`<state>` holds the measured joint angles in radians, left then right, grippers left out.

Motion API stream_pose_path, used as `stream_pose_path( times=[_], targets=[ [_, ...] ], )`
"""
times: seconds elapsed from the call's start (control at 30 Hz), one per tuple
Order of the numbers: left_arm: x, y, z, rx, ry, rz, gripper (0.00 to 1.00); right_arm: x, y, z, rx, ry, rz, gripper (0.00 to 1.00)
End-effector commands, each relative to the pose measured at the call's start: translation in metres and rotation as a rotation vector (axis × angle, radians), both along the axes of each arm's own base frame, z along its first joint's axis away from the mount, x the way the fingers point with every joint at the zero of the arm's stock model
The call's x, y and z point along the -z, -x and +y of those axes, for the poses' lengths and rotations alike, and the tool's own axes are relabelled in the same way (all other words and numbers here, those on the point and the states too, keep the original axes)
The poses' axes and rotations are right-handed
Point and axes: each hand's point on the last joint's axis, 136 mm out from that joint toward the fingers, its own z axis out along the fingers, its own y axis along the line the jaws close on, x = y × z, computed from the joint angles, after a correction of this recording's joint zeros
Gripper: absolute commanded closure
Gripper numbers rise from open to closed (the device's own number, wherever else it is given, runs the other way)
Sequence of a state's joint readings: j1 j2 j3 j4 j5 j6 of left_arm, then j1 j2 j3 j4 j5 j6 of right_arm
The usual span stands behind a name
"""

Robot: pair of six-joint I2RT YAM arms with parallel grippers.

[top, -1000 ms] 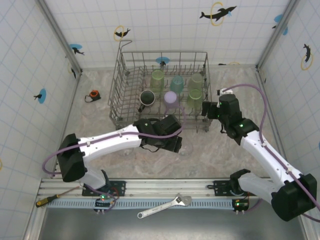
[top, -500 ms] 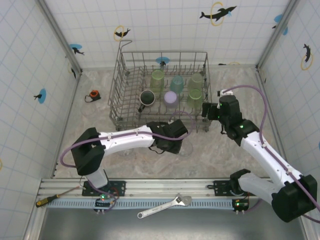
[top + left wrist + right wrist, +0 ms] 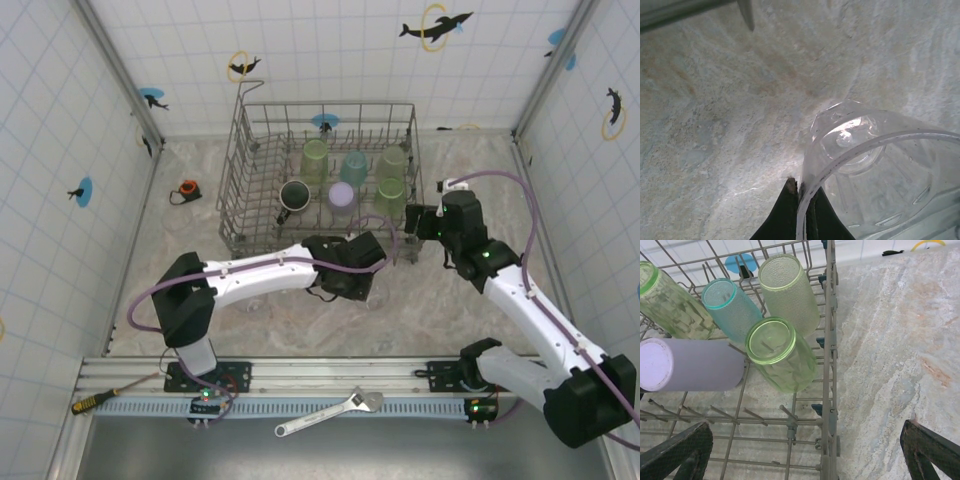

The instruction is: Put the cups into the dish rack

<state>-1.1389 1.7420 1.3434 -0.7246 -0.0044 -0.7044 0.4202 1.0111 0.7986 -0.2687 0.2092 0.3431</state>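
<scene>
Left gripper (image 3: pixel 801 189): pinching shut on the rim of the clear cup (image 3: pixel 867 165), one finger inside the wall and one outside.
Clear cup: sitting mouth-up over the marbled table (image 3: pixel 715 125), just in front of the dish rack (image 3: pixel 300 105) and outside it. I cannot tell whether its base is touching the table.
Right gripper (image 3: pixel 806 432): hanging wide open over the rack's right wall, gripping nothing.
Rack load: green cup (image 3: pixel 775 352), teal cup (image 3: pixel 732 302), lavender cup (image 3: pixel 690 365) and black cup (image 3: pixel 294 195) are lying among the tines.
Handling: probably light, thin, stiff plastic that is slick and may pivot in a rim pinch.
Hold: the rim wall is working, and a deeper bite would be steadying it.
</scene>
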Motion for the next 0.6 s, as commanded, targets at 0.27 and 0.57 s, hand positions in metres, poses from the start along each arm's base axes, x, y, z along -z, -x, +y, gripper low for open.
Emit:
stream_pose_path(
  times=[0.27, 0.57],
  targets=[
    [-0.081, -0.021, -0.039, 0.044, 0.135, -0.09, 1.0, -0.007, 0.005, -0.01, -0.009, -0.016, -0.016, 0.0],
    [-0.117, -0.031, -0.058, 0.062, 0.225, -0.113, 1.0, -0.013, 0.003, -0.011, -0.016, -0.032, -0.022, 0.0]
  ],
)
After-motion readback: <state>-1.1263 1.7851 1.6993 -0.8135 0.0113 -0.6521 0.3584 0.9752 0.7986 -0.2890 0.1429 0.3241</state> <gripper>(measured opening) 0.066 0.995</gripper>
